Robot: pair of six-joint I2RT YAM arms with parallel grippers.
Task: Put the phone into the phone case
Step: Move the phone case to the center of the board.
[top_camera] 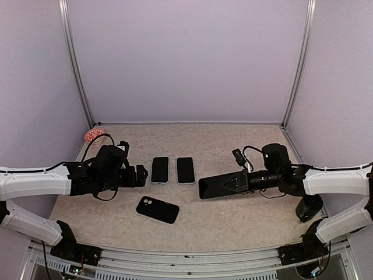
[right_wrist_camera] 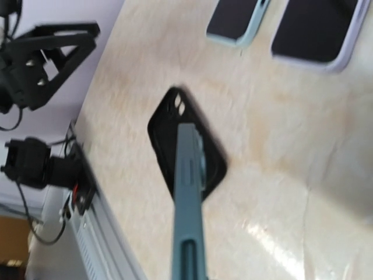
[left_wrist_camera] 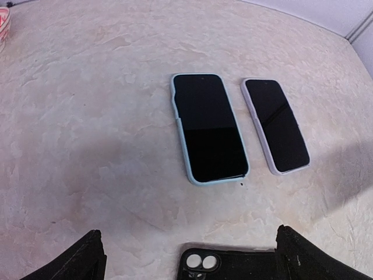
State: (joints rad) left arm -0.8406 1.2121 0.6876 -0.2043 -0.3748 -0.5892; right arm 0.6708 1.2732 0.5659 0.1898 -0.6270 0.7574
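Note:
A black phone case (top_camera: pixel 157 209) lies flat on the table, camera cutout to the left; it also shows in the left wrist view (left_wrist_camera: pixel 233 265) and the right wrist view (right_wrist_camera: pixel 169 125). My right gripper (top_camera: pixel 247 181) is shut on a dark phone (top_camera: pixel 218 186) and holds it in the air to the right of the case. In the right wrist view the phone (right_wrist_camera: pixel 189 204) shows edge-on, teal-sided, over the case. My left gripper (top_camera: pixel 140 175) is open and empty, its fingertips (left_wrist_camera: pixel 81 259) in the air behind and to the left of the case.
Two phones in cases lie side by side behind the black case: one light blue (top_camera: pixel 159 170) (left_wrist_camera: pixel 208 127), one lilac (top_camera: pixel 185 170) (left_wrist_camera: pixel 275 125). A red-and-white round object (top_camera: pixel 93 135) sits at the back left. A black cylinder (top_camera: pixel 308 207) stands at the right edge.

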